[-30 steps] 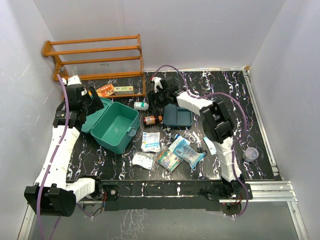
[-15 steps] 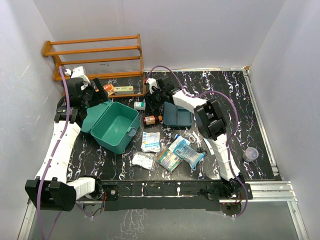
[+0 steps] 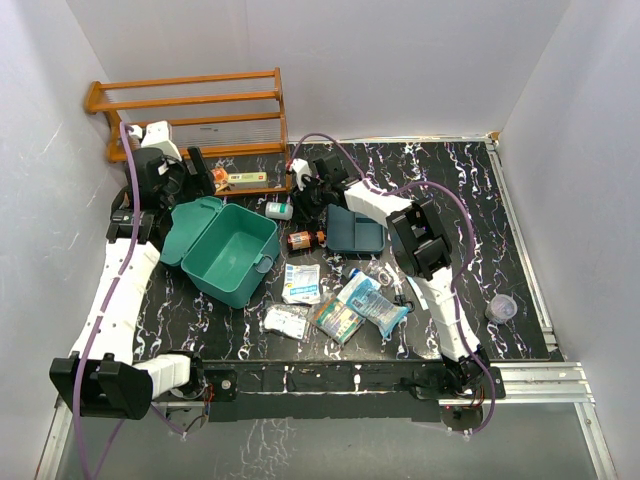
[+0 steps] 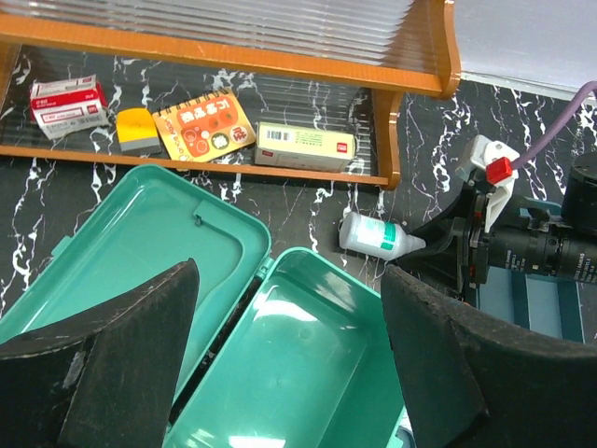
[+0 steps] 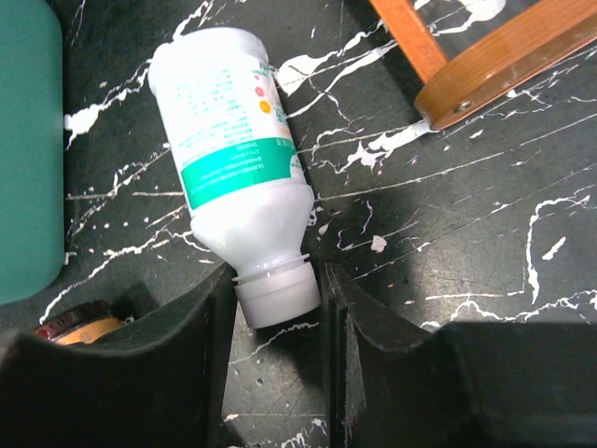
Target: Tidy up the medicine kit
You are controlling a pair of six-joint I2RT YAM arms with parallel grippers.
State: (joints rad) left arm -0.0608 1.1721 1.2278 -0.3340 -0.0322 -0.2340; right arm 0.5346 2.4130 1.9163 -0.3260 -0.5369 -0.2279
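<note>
The medicine kit (image 3: 225, 255) is a teal-green case lying open at the left, lid flipped back and tub empty; it fills the lower left wrist view (image 4: 308, 373). My left gripper (image 3: 195, 168) hangs open and empty above its hinge (image 4: 289, 275). A white bottle with a green band (image 3: 279, 210) lies on its side on the table just right of the kit (image 4: 373, 233). My right gripper (image 3: 298, 192) is closed round that bottle's cap (image 5: 275, 280), with the bottle body (image 5: 233, 131) pointing away from it.
A wooden slatted rack (image 3: 190, 100) at the back left holds small boxes and a notepad (image 4: 203, 126). A dark teal divided tray (image 3: 355, 232), a brown bottle (image 3: 303, 239), several flat packets (image 3: 300, 283) and a small cup (image 3: 501, 307) lie on the table.
</note>
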